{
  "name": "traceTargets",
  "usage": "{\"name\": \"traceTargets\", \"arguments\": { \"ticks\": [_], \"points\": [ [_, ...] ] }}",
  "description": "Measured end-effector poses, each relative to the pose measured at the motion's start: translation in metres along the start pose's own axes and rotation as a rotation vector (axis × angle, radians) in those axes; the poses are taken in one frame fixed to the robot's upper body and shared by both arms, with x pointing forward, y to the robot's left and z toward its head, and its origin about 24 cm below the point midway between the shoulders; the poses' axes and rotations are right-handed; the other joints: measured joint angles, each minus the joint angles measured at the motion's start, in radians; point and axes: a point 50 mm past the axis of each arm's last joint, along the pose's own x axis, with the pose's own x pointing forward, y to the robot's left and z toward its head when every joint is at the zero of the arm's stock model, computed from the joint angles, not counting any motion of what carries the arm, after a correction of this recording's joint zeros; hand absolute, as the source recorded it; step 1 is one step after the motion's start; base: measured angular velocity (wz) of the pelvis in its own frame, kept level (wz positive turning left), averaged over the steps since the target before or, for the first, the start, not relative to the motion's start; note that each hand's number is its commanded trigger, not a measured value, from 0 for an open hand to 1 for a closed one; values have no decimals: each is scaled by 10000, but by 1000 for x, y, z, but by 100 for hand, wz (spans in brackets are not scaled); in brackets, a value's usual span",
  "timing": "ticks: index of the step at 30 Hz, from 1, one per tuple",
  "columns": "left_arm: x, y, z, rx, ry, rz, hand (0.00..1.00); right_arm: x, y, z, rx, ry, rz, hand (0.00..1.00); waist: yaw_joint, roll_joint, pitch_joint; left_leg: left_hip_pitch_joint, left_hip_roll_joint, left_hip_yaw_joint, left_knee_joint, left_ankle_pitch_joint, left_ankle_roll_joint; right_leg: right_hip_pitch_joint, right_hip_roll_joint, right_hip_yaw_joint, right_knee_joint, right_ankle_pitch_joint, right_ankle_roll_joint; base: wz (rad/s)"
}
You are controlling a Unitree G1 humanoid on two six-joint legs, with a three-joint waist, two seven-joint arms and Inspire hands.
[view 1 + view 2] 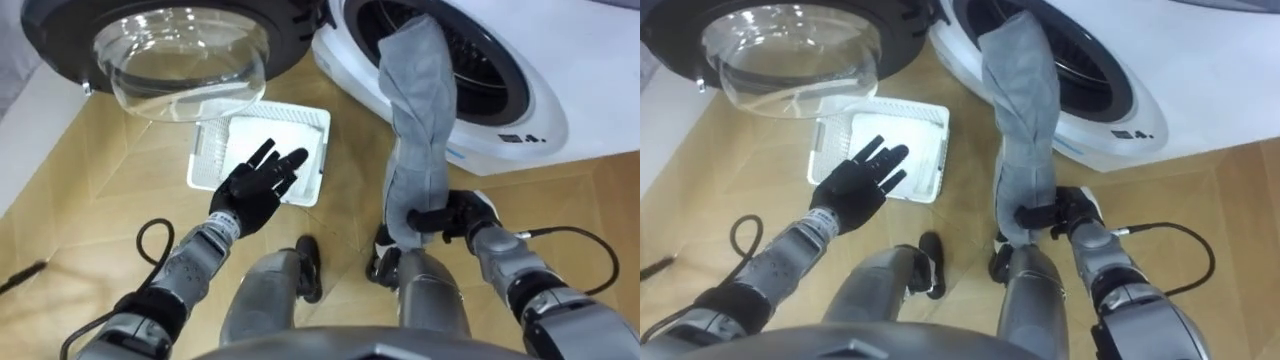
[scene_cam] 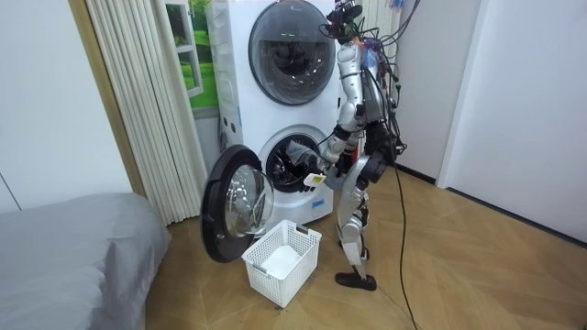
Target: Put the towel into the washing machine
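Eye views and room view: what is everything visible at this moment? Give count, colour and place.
grey cloth towel: one, grey, upper end at the lower drum opening, lower end held.
white front-loading washing machines: two, white, stacked; lower one's round glass door swung open.
white plastic lattice basket: one, white, on the floor before the open door.
wooden floor: light brown.
grey bed: one, room view's left.
beige pleated curtain: one, beside the machines.
left hand: black, open, above the basket.
right hand: black, curled round the towel.
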Motion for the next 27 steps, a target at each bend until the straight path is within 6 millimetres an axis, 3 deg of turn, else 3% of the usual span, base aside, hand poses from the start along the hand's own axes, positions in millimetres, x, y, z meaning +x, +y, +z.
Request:
{"name": "traceTargets", "arguments": {
  "ticks": [10, 16, 19, 22, 25, 27],
  "points": [
    [3, -3, -3, 592, 111, 345, 0, 1, -6, 5, 1018, 3, -177, 100, 15, -85, 57, -300, -26, -159, 234, 50, 73, -144, -165, -194, 204, -25, 42, 8],
    [3, -1, 1, 740, 19, 634, 0, 2, -17, 6, 3499, 180, -481, 100, 42, -111, 74, -487, -68, -204, 314, 45, 75, -326, -299, -251, 442, -175, 27, 9],
    [2, -3, 3, 951, -42, 574, 0, 3, -31, 16, 5763, 32, -743, 100, 34, -157, 101, -644, -146, -218, 401, 48, 80, -569, -450, -256, 814, -262, -16, 9],
    [2, -3, 6, 1027, -123, 632, 0, 2, -49, 28, 7075, -341, -882, 100, -7, -281, 129, -798, -235, -178, 545, 62, 103, -773, -627, -241, 1106, -422, -12, 11],
    [0, -1, 13, 1282, -267, 885, 0, 2, -59, 39, 7640, -392, -837, 100, -25, -635, 121, -881, -251, -164, 794, 62, 103, -873, -722, -237, 1403, -574, -40, 13],
    [-2, -1, 14, 1369, -297, 926, 0, 0, -76, 54, 8088, -738, -1031, 100, -62, -824, 135, -950, -227, -166, 975, 62, 103, -865, -727, -239, 1496, -582, -37, 10]
  ]
}}
